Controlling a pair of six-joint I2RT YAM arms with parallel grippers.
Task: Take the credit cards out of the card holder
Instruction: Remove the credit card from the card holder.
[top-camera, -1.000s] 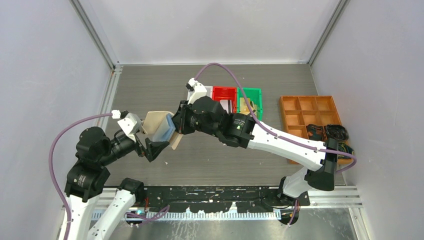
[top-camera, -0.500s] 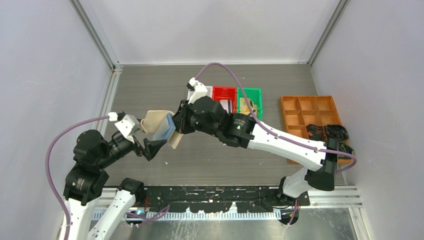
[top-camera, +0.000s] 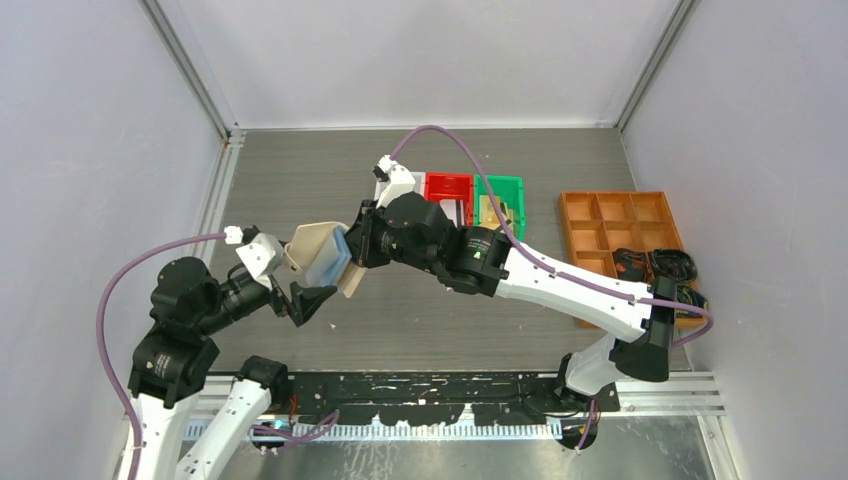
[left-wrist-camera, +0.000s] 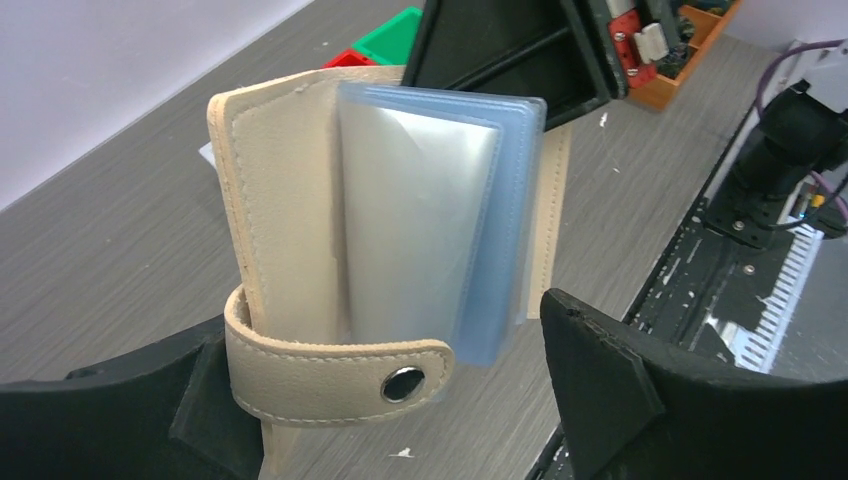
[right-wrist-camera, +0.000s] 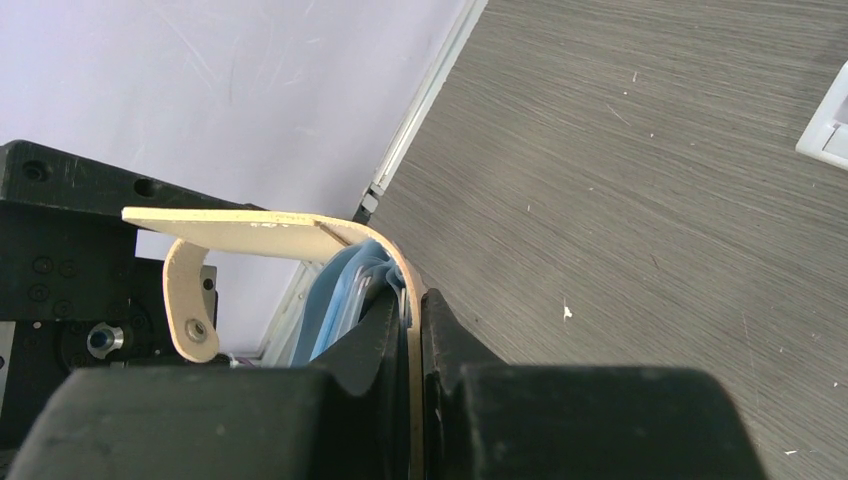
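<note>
Card holder (left-wrist-camera: 290, 190) folded open, pinched in right gripper (right-wrist-camera: 410, 305), lower end between fingers of wide-open left gripper (left-wrist-camera: 390, 335)

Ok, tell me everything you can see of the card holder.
The card holder is a small beige, leather-like folding wallet with stitched edges, held open above the table. A stack of clear bluish sleeves fans from its spine; their contents are unclear. Its snap tab with a metal stud hangs unfastened. The right claw is shut on one cover; the open left claw flanks its lower end.
</note>
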